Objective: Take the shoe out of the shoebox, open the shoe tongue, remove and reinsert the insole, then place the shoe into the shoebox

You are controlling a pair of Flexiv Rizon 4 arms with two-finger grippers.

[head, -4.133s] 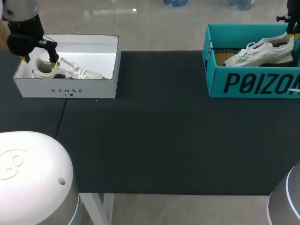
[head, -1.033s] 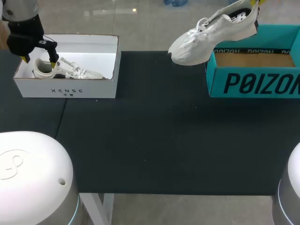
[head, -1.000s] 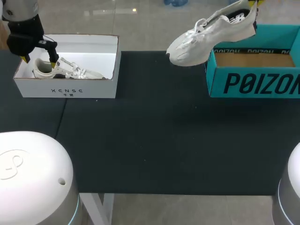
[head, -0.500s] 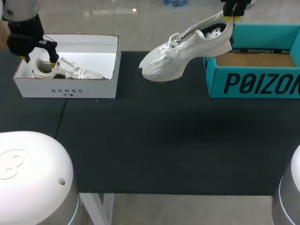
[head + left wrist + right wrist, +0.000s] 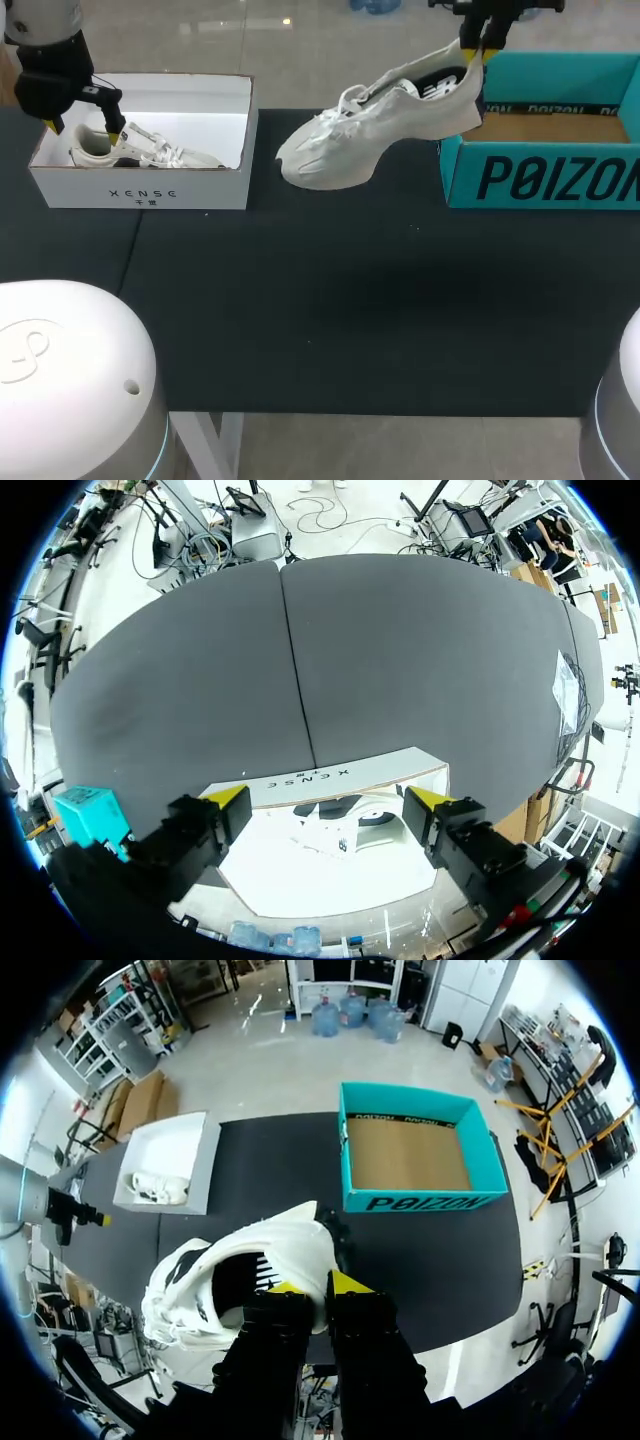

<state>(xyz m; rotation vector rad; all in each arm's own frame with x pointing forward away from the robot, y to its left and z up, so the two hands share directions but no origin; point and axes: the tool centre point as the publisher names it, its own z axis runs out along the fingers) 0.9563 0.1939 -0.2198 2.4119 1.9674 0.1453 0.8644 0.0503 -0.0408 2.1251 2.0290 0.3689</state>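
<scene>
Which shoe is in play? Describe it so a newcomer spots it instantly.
Find the teal shoebox on the table's right side. Just left of it a white sneaker hangs in mid-air, heel pinched in the right claw. The other shoe lies inside the white box.

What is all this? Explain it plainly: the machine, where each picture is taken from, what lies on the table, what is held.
A robot with two arms stands at a dark table. One picture looks down from above and behind it; the two round ones come from a camera on each wrist. Each arm ends in a two-fingered pincer with yellow tips. The right pincer holds a white shoe by its heel, in the air beside the empty teal shoebox. The left pincer hangs open over a white shoebox with a second shoe inside.
</scene>
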